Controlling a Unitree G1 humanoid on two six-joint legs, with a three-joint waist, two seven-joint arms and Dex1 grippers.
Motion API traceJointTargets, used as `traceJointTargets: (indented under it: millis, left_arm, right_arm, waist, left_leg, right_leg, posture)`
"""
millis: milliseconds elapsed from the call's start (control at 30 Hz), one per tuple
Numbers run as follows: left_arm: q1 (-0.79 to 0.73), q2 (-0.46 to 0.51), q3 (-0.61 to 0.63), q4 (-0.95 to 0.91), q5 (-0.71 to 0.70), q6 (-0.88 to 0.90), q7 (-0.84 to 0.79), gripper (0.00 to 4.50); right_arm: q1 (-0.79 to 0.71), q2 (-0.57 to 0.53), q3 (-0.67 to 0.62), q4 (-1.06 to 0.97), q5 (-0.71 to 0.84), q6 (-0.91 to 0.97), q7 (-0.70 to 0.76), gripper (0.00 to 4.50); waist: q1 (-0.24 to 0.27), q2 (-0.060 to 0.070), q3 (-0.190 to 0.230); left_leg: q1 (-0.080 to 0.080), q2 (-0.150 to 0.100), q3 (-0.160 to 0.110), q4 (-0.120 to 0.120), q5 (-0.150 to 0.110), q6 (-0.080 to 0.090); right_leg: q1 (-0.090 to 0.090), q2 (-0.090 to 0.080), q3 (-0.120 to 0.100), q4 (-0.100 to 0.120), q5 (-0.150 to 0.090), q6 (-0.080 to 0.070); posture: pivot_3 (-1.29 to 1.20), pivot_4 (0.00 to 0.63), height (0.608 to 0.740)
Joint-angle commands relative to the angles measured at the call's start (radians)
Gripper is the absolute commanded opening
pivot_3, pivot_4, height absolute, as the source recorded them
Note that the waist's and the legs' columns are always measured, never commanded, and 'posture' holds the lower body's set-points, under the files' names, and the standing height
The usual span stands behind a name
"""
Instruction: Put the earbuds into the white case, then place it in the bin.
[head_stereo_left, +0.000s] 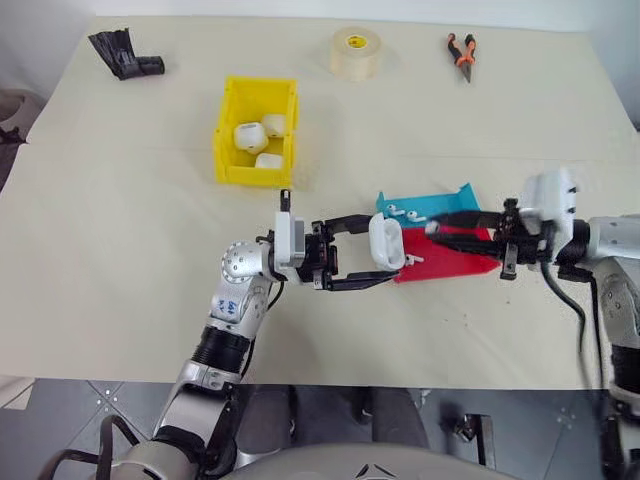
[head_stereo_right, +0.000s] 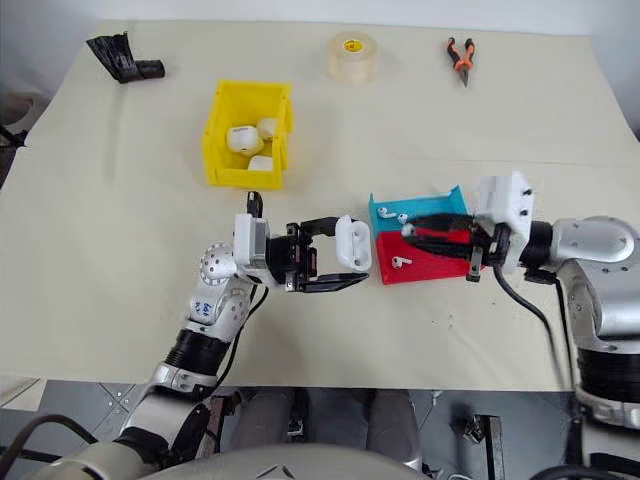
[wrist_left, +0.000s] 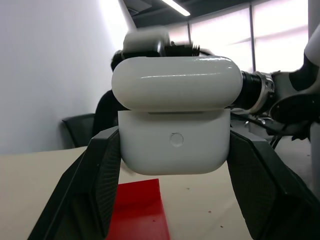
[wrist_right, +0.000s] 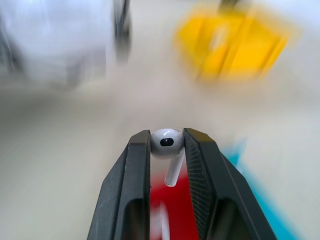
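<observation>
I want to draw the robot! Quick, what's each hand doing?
Left gripper: jaws shut on the white case, lid open.
Right gripper: jaws shut on an earbud.

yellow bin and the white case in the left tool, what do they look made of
The yellow bin: likely moulded plastic, uniform bright colour, thin stiff walls, slight sheen. The white case: apparently glossy hard plastic, with light streaks reflecting off its smooth rounded lid.

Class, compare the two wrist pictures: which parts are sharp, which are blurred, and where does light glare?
Right wrist view: the earbud between the right hand's fingers is sharp, while the yellow bin behind is smeared. Left wrist view: the white case is sharp with a glossy highlight; bright windows glare behind.
</observation>
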Motion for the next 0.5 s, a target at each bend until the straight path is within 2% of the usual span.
traceJointTargets:
  millis: [33,300,500]
  left_arm:
    - [-0.02,0.001,0.012,-0.01,-0.027,0.02,-0.016,2.78]
    - [-0.043,0.005,0.028,-0.018,-0.033,0.054,-0.028,2.78]
    - [-0.049,-0.001,0.031,-0.031,-0.035,0.074,-0.024,2.78]
  right_arm:
    - [0.02,0.071,-0.06,-0.105,0.138,0.035,-0.105,0.97]
    - [0.048,0.245,-0.021,-0.233,0.294,0.065,-0.292,0.97]
    - [0.077,0.292,0.044,-0.266,0.3,0.055,-0.344,0.97]
  waist:
    - [0.001,0.0,0.0]
    - [0.001,0.0,0.0]
    - [0.001,0.0,0.0]
  left_leg:
    - [0.0,0.0,0.0,0.0,0.0,0.0]
    - [0.0,0.0,0.0,-0.001,0.0,0.0]
    - [0.0,0.0,0.0,-0.001,0.0,0.0]
  right_leg:
    - [0.0,0.0,0.0,0.0,0.0,0.0]
    - [0.0,0.0,0.0,0.0,0.0,0.0]
    - [0.0,0.0,0.0,0.0,0.0,0.0]
  posture:
    - [0.0,0.15,0.74]
    - [0.0,0.15,0.74]
    - [0.0,0.15,0.74]
